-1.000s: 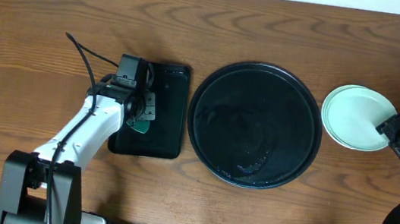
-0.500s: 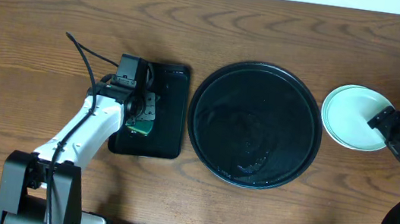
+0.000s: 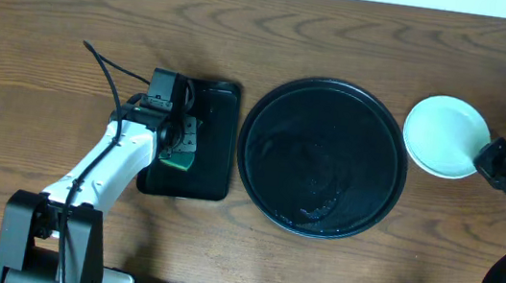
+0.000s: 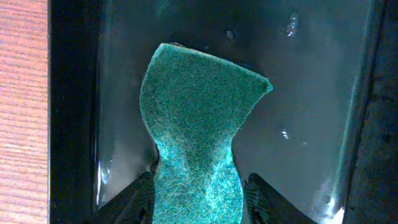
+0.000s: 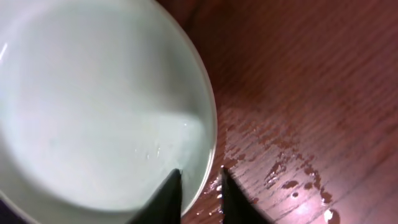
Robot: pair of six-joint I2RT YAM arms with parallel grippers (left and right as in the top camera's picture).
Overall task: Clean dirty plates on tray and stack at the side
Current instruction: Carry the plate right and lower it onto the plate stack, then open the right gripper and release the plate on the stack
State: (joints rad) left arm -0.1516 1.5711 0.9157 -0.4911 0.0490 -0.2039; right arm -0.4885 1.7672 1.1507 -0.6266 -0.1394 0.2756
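Plate (image 5: pixel 93 106) rim pinched by right claw (image 5: pixel 200 186); left claw (image 4: pixel 200 190) wide; wet wooden table (image 5: pixel 311 81).

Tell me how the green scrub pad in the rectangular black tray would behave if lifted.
Probably floppy: the green scrub pad narrows to a curled waist between the left fingers. Its coarse, fibrous surface suggests it would not slip easily. It looks thin, so likely light.

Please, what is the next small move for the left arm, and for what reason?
Probably lift the left gripper straight up, away from the sponge. Its jaws stand open on either side of the sponge, which lies in the small black tray, and the round tray is bare, so wiping seems finished.
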